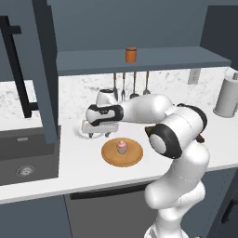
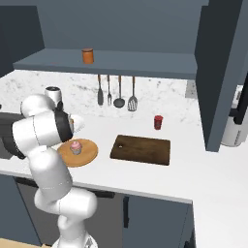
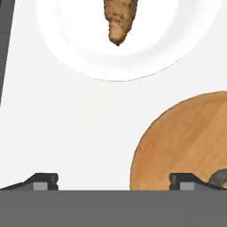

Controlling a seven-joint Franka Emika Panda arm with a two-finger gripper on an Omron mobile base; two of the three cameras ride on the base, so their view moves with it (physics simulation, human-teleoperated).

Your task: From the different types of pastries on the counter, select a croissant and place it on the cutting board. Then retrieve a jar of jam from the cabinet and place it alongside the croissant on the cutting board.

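The robot is on the first step, its pincer point(image 3: 113, 181) spread and empty over the counter point(image 3: 66, 124), short of the croissant point(image 3: 119, 20) on a white plate point(image 3: 177, 40); next it must advance, lower and close on the pastry.

I see a marble backsplash point(image 2: 160, 94) with utensils point(image 2: 116, 92) hanging under the shelf. A steel sink point(image 1: 25, 162) sits left, a paper towel roll point(image 1: 228, 95) right, an outlet point(image 1: 194, 76) beside it. Slate-blue lower cabinets point(image 2: 155, 218) run below, evenly lit.
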